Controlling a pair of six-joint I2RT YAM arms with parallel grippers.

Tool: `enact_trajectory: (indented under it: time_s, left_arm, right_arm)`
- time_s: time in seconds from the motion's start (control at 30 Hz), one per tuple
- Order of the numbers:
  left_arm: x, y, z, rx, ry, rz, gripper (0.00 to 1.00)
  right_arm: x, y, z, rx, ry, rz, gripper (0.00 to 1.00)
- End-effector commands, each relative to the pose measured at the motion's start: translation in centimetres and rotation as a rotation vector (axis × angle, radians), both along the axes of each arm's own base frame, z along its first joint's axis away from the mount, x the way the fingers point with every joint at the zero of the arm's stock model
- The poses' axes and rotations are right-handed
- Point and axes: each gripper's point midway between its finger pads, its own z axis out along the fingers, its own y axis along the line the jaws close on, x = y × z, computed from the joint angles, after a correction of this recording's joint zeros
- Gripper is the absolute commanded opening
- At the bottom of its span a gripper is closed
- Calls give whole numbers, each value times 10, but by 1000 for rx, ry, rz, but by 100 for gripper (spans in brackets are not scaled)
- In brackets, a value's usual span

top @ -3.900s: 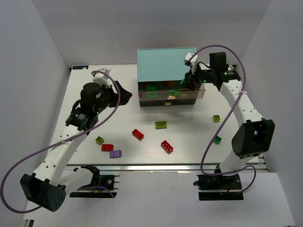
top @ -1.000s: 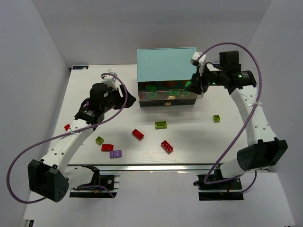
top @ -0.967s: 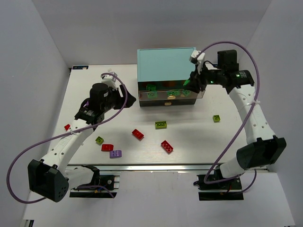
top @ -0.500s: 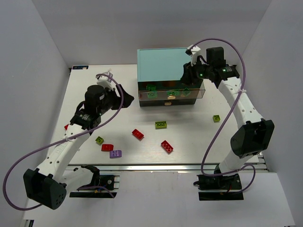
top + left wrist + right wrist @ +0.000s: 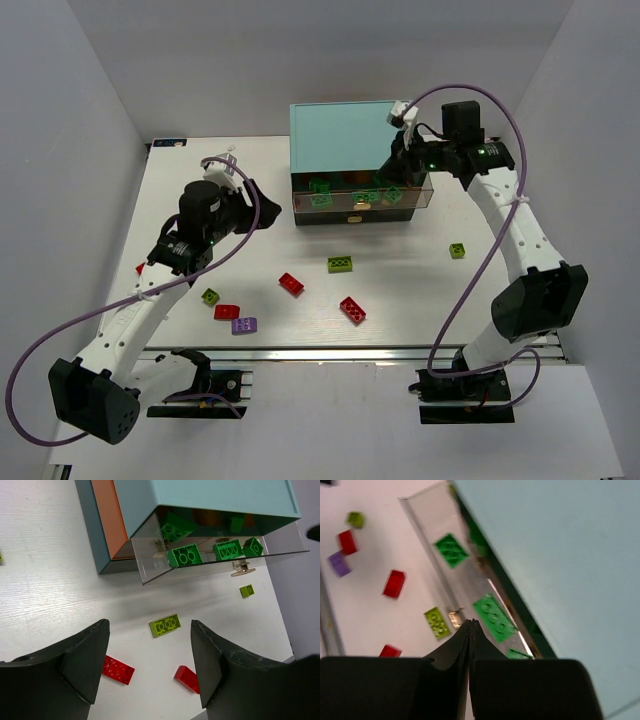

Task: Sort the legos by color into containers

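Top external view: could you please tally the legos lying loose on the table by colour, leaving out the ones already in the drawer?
red legos: 4
yellow-green legos: 3
purple lego: 1
Total: 8
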Motion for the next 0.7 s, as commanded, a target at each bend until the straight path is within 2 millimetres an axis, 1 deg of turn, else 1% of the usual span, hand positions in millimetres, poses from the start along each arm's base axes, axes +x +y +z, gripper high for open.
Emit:
enact_trajectory:
  time_s: [0.0, 0.03, 0.07, 0.1, 0.13, 0.17, 0.2, 0.23, 0.27, 0.3, 0.33, 0.37, 0.4, 0.43, 0.57, 0.6, 0.63, 0.67]
  left_arm:
    - [-5, 6, 3, 0, -3, 25, 75]
    - [-6, 7, 4, 2, -5, 27, 75]
    - [-7, 8, 4, 3, -2, 32, 75]
    - [-8, 9, 5, 3, -3, 34, 75]
    - [-9, 10, 4, 7, 2, 39, 75]
    - [-11, 12, 5, 8, 0, 44, 75]
    - [-11, 13, 5, 9, 0, 49, 75]
    - [-12, 14, 3, 15, 7, 56, 75]
    - [-13, 15, 3, 14, 10, 60, 74]
    - [-13, 16, 1, 18, 16, 64, 75]
    - [-15, 17, 0, 20, 20, 67, 75]
    - [-15, 19, -2, 21, 29, 78, 75]
    - [-15, 20, -3, 22, 33, 85, 75]
    - [-16, 21, -6, 24, 46, 93, 75]
    - [-17, 24, -12, 23, 66, 115, 76]
    - [-17, 25, -13, 20, 66, 117, 76]
    - [-17, 24, -13, 16, 68, 119, 76]
    - [-17, 24, -16, 15, 75, 119, 77]
  right_arm:
    - [-68, 21, 36, 95, -202, 414, 0]
    - [-80, 25, 34, 110, -218, 484, 0]
    - [-83, 25, 28, 97, -221, 511, 0]
    - [-86, 24, 11, 62, -203, 547, 0]
    - [-80, 21, -3, -9, -193, 537, 0]
    - [-72, 16, -25, -109, -163, 526, 0]
    - [-72, 22, -30, -105, -149, 532, 0]
    - [-61, 14, -43, -185, -142, 479, 0]
    - [-57, 15, -49, -216, -146, 462, 0]
    - [-55, 11, -61, -249, -134, 435, 0]
    - [-38, 8, -63, -284, -178, 371, 0]
    - [-33, 6, -65, -298, -196, 340, 0]
    - [-32, 2, -76, -344, -195, 304, 0]
    - [-22, 3, -74, -353, -229, 269, 0]
    - [1, -2, -89, -419, -225, 146, 0]
    - [8, -4, -89, -440, -243, 109, 0]
    - [13, -7, -95, -452, -244, 75, 0]
    - [28, -3, -86, -426, -300, 19, 0]
